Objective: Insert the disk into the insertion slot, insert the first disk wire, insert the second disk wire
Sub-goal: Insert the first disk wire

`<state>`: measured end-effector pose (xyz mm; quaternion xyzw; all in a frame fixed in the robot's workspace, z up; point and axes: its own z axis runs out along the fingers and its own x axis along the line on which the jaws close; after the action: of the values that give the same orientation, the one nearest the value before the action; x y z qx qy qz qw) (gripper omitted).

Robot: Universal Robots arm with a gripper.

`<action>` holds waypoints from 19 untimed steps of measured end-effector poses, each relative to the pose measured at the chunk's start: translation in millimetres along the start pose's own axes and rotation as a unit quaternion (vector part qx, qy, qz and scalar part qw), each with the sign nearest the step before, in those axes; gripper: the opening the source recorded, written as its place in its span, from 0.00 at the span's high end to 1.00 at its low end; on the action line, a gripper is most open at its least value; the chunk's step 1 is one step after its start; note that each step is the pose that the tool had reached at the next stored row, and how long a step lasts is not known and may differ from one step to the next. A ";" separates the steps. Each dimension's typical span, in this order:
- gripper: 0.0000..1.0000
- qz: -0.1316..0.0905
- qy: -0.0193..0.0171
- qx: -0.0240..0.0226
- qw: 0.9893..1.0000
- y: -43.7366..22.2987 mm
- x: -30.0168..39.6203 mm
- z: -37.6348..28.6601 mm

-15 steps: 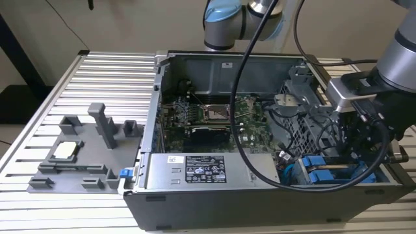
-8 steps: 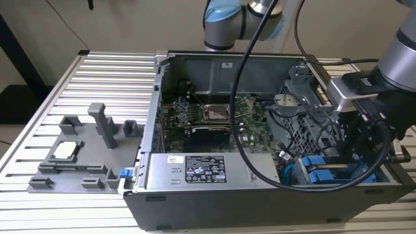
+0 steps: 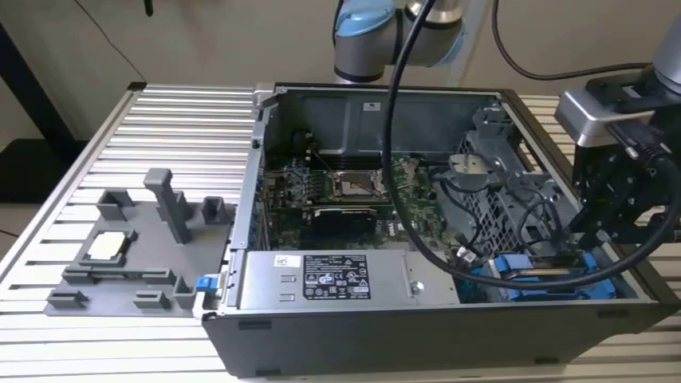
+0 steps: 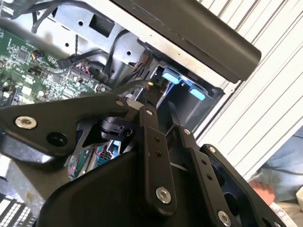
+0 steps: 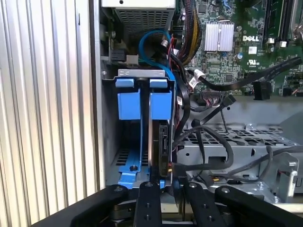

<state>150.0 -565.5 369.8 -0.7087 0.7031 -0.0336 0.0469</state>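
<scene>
One disk point(image 5: 163, 142), one gripper point(image 5: 169, 187) — one computer case point(image 3: 426, 335)

Black cables point(image 5: 183, 106) crowded one side of the insertion slot point(image 5: 135, 142), the case wall point(image 5: 97, 118) hemmed the other, leaving the tool point(image 5: 169, 189) a narrow passage.

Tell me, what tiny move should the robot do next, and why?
Probably ease the gripper slightly toward the disk. The disk already stands in the insertion slot between blue rails, the gripper hangs just off its end, and loose black wires lie beside it; whether one is plugged in I cannot tell.
</scene>
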 end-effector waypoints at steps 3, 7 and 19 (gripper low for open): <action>0.73 0.000 0.000 0.000 1.000 -0.2 0.0 -1.3; 0.73 0.000 0.000 -0.005 1.000 -0.3 0.0 -1.9; 0.73 0.002 -0.020 -0.032 0.999 -1.6 -0.3 -15.0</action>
<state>149.9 -565.5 384.9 -0.7088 0.7044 0.0034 0.0381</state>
